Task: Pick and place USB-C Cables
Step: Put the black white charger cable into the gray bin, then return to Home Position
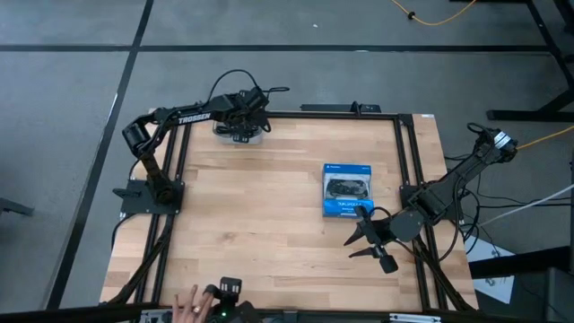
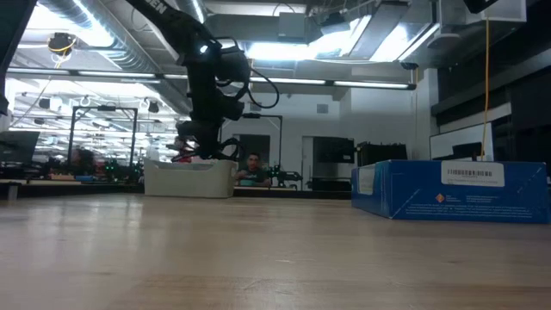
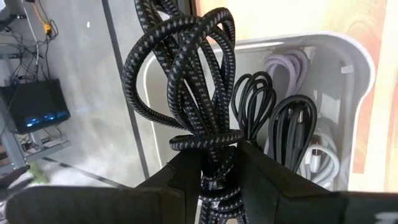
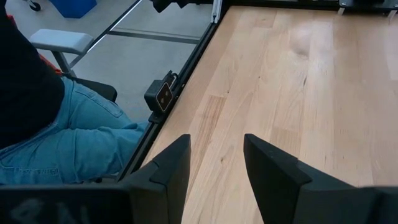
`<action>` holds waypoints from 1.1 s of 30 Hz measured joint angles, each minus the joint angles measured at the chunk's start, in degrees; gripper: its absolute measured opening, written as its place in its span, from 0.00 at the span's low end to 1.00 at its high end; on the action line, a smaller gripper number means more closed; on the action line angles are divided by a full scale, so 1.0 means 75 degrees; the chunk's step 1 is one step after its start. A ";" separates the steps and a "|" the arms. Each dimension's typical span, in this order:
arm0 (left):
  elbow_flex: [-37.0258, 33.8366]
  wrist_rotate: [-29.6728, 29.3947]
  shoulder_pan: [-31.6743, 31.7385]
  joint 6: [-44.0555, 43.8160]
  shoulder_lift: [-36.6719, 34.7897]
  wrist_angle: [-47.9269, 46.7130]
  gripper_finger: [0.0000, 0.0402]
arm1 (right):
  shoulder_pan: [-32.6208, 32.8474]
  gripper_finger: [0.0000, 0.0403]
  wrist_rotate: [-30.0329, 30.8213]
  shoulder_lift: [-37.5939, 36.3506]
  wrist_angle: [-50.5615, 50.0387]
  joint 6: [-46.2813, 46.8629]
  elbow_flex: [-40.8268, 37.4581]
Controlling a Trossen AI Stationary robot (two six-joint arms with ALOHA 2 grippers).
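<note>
My left gripper (image 3: 214, 158) hangs over a white bin (image 1: 239, 133) at the table's far edge and is shut on a black braided cable bundle (image 3: 183, 68). Inside the bin (image 3: 357, 74) lie two thin black cable bundles (image 3: 252, 102) (image 3: 292, 130) and pale silvery-white ones (image 3: 287, 62). In the low view the left gripper (image 2: 205, 148) stands just above the bin (image 2: 189, 177). My right gripper (image 1: 360, 240) waits open above bare wood near the table's near right part, close to the flat blue box (image 1: 348, 190). My left gripper pinches the black braided bundle between its two fingers (image 3: 186, 177) at the wrapped waist (image 3: 208, 144), where a turn of cable binds the loops. The fingers come from above, pointing down. The loops (image 3: 180, 56) fan out beyond the fingertips over the bin, and the bundle is lifted clear.
The blue box (image 2: 456, 189) lies flat right of the table's centre. Black frame rails run along the table's left and right edges (image 1: 408, 152). A person's hand (image 1: 188, 305) rests at the near edge, and a seated person in jeans (image 4: 68, 130) is beside the table. Bare wood spans the middle (image 1: 260, 206).
</note>
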 joint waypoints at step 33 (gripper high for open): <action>0.0000 -0.1299 0.0211 -0.1814 -0.0003 -0.0466 0.29 | 0.0003 0.38 -0.0006 -0.0001 -0.0064 0.0032 0.0000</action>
